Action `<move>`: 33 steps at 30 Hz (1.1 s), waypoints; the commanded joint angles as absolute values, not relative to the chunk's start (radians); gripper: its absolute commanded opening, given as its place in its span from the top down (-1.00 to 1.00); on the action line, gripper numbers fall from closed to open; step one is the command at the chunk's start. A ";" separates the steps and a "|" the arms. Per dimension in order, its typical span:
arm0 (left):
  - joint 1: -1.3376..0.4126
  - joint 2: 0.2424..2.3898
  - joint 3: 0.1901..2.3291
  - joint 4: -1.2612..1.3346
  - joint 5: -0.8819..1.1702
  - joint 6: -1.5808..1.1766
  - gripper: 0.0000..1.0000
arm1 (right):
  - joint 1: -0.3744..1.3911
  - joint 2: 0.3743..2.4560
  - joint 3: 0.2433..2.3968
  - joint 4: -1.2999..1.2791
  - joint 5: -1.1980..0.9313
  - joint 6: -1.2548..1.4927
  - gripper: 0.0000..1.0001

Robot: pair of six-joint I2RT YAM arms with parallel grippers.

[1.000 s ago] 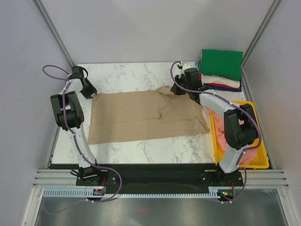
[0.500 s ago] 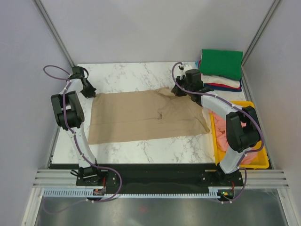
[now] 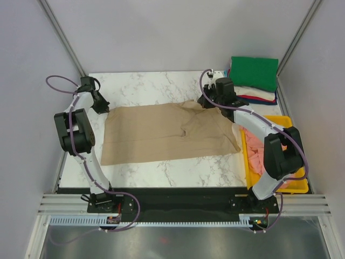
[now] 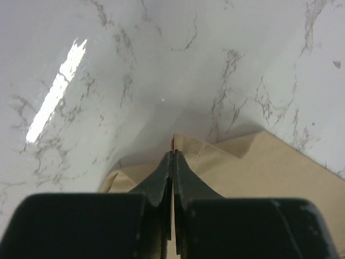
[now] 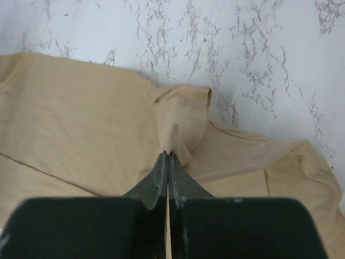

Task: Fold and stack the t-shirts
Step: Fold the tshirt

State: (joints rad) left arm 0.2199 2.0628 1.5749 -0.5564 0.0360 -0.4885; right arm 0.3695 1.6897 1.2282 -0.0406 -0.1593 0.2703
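Note:
A tan t-shirt (image 3: 167,132) lies spread across the middle of the marble table. My left gripper (image 3: 105,109) pinches its far left corner, jaws shut on the hem (image 4: 186,147). At the shirt's far right edge my right gripper (image 3: 205,103) is shut on a small fold of the same tan t-shirt (image 5: 180,121). A stack of folded t-shirts (image 3: 253,78), green on top with white, red and blue below, sits at the far right corner. Pink t-shirts (image 3: 257,156) lie crumpled in the yellow tray (image 3: 299,186).
The yellow tray stands along the table's right edge, under the right arm. Grey walls close in on both sides and at the back. Bare marble (image 3: 151,83) shows behind the tan shirt and a strip in front of it.
The left gripper has closed on the shirt's far left corner. The right arm has shifted slightly right and back with its pinch of fabric.

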 commanded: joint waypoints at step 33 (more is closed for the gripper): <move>0.291 1.586 1.184 -0.532 -0.071 -0.518 0.96 | 0.313 1.094 0.712 -0.025 0.072 0.348 1.00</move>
